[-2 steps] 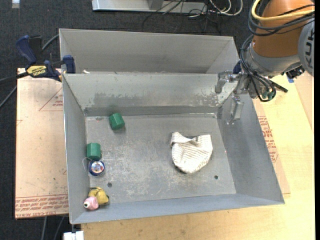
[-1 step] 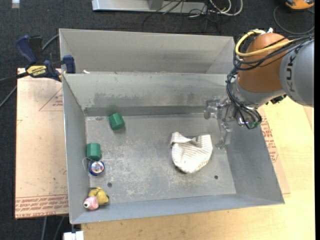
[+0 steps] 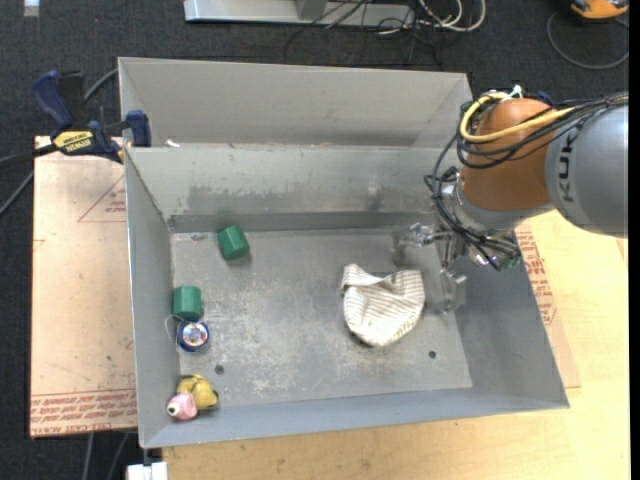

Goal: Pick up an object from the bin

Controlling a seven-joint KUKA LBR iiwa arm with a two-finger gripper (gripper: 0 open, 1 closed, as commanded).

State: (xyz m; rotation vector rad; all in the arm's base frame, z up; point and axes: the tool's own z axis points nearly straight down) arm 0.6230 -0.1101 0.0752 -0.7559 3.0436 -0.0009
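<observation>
A crumpled white cloth with a fine grid pattern (image 3: 382, 305) lies on the bin floor right of centre. My gripper (image 3: 430, 265) hangs just to the right of it and slightly behind it, near the bin's right wall. Its fingers stand open, one fingertip (image 3: 410, 236) behind the cloth's far edge and the other (image 3: 450, 288) beside its right edge. Nothing is between them.
Along the left wall lie a green cylinder (image 3: 233, 243), a green block (image 3: 187, 301), a small round blue and white thing (image 3: 192, 336) and a yellow and pink toy (image 3: 192, 396). The arm with its orange cover comes in over the right rim.
</observation>
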